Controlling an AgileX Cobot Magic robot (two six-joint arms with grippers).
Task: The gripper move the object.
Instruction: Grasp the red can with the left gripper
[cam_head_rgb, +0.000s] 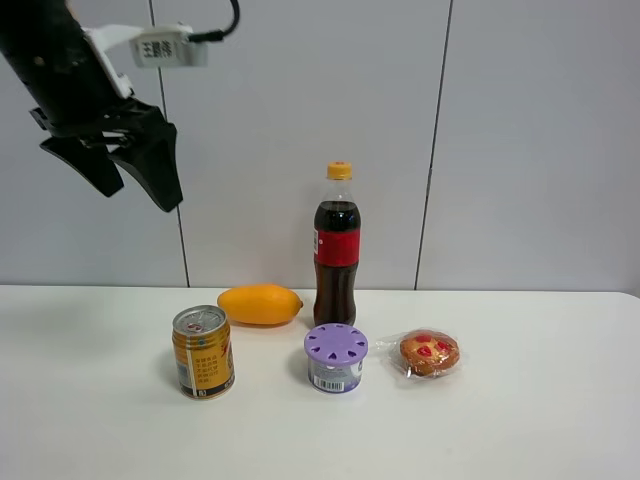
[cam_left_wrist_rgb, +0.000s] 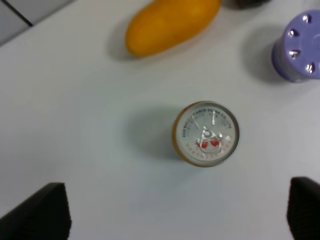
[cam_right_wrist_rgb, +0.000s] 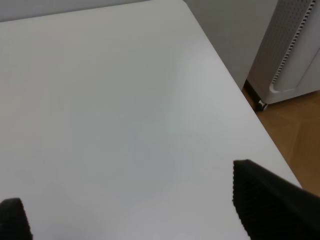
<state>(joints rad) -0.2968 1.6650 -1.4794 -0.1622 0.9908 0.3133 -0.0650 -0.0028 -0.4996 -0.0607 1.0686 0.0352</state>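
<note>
Standing upright well below the left tool (cam_head_rgb: 140, 195) (jaws spread wide): can (cam_head_rgb: 203, 352), long axis vertical, tab end up.

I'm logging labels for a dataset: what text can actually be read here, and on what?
White tag on the left arm: three dark Chinese characters, too blurred to quote.
Drink can: side print and lettering ringing its top, too small.
Purple-lidded tub: barcode, digits unreadable.
Cola bottle: red label, no legible words.
</note>
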